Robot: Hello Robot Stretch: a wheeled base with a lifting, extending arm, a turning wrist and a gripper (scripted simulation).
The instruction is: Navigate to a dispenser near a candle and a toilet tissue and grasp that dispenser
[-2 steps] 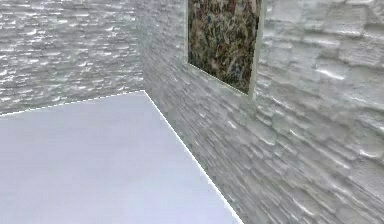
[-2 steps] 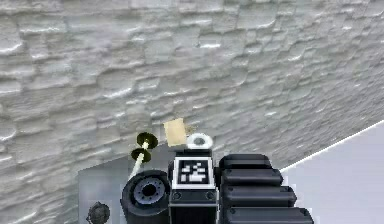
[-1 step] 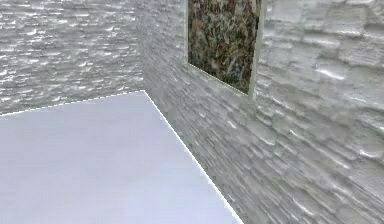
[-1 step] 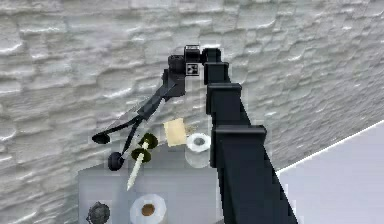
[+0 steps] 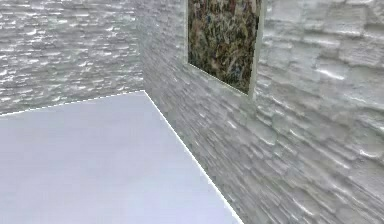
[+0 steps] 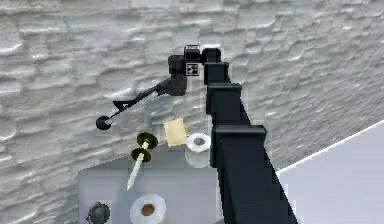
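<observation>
The walls are rough grey-white stone (image 5: 70, 50) and meet in a corner in the forward view, above a smooth pale grey floor (image 5: 90, 160). On the wall at the forward view's right hangs a framed picture mottled in brown and green (image 5: 225, 40).

In the arm side view a pale grey tabletop (image 6: 110, 185) stands against the same stone. On it lie:
- a white toilet tissue roll with a brown core (image 6: 148, 210), at the near edge
- a second white roll (image 6: 198, 143), nearer the wall
- a cream block (image 6: 175, 132), just beside the second roll
- a white-handled stick with two dark discs (image 6: 140, 160)

A small dark round object (image 6: 98, 212) at the tabletop's near left corner may be the dispenser.

The dark square arm (image 6: 235, 150) rises past the tabletop. The hand (image 6: 109, 112) shows against bare wall and holds nothing.
</observation>
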